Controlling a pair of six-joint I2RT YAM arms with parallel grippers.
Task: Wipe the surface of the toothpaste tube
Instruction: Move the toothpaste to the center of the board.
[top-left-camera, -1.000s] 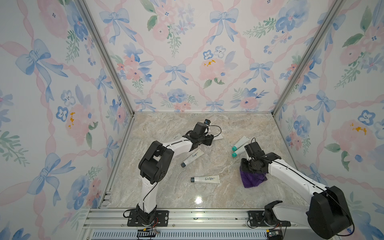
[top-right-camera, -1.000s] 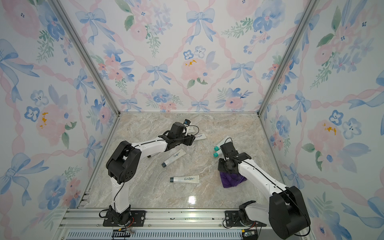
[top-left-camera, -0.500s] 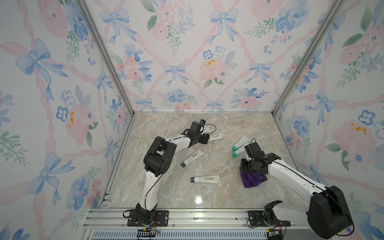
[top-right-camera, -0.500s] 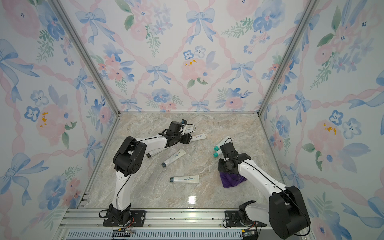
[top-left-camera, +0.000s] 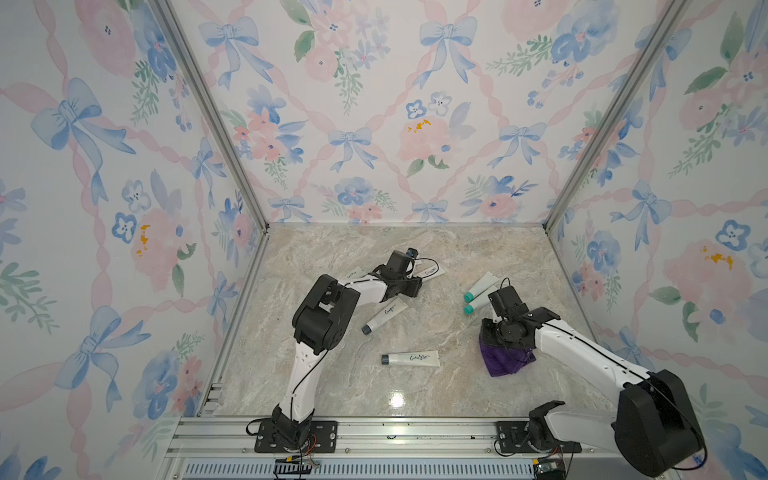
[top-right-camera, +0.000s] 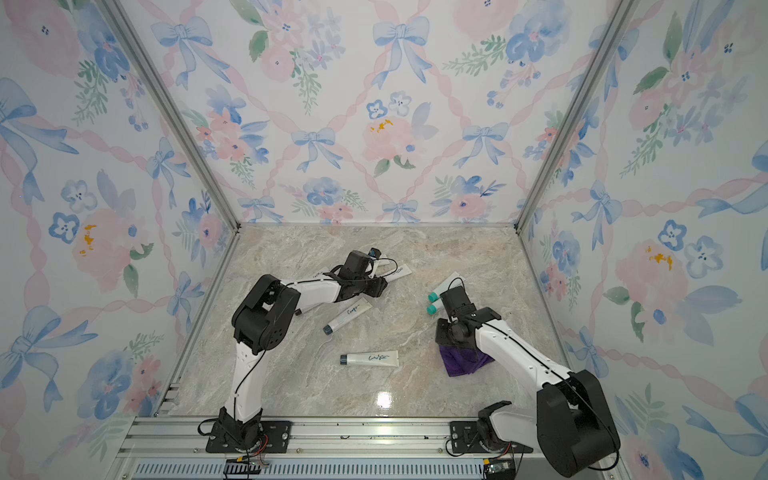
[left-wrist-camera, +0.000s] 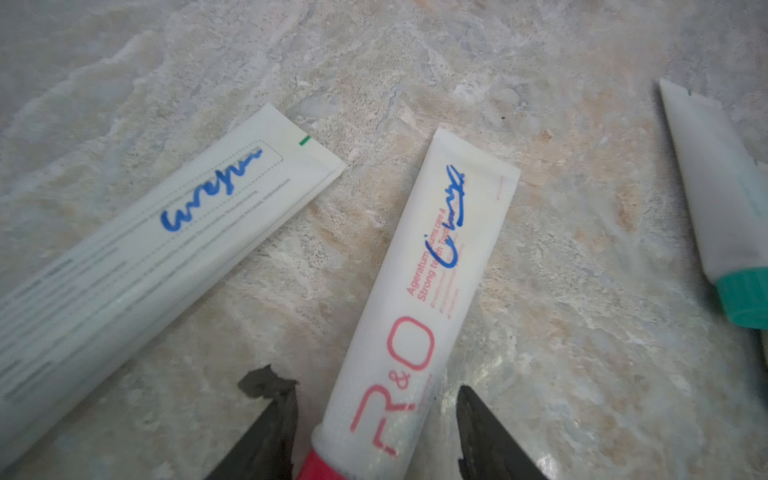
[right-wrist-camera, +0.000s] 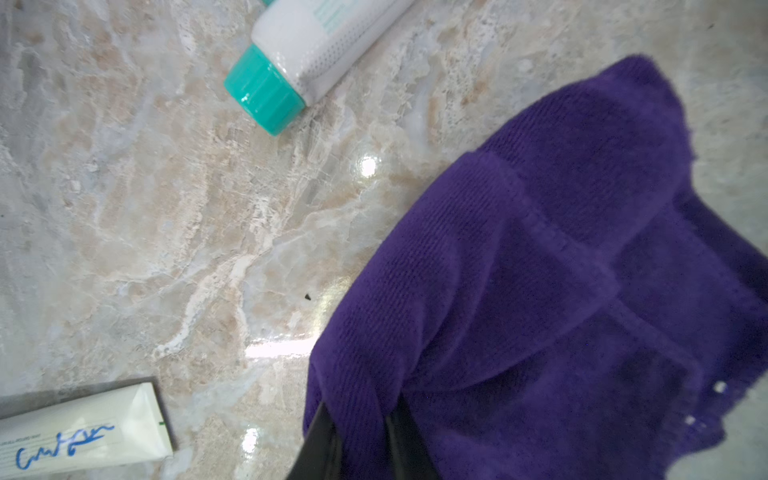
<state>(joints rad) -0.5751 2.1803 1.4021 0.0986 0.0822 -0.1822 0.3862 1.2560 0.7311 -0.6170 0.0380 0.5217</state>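
Note:
A white toothpaste tube (left-wrist-camera: 415, 291) with a red cap, red "R&O" lettering and a blue scribble lies flat on the marble floor near the back, seen in both top views (top-left-camera: 430, 272) (top-right-camera: 400, 271). My left gripper (left-wrist-camera: 368, 384) straddles its cap end, open, with a gap showing on each side of the tube; it also shows in both top views (top-left-camera: 409, 286) (top-right-camera: 376, 286). My right gripper (right-wrist-camera: 359, 415) is shut on a fold of a purple cloth (right-wrist-camera: 561, 270), which rests bunched on the floor at the right (top-left-camera: 505, 363) (top-right-camera: 463, 361).
Other white tubes with blue scribbles lie about: one beside the left gripper (left-wrist-camera: 166, 232), one mid-floor (top-left-camera: 384, 316), one nearer the front (top-left-camera: 411, 358). Two teal-capped tubes (top-left-camera: 480, 286) (top-left-camera: 478, 303) lie just behind the right wrist. Patterned walls enclose three sides.
The left arm's elbow has swung a little toward the back and its gripper has shifted slightly over the red-capped tube. The right arm and the cloth have not moved.

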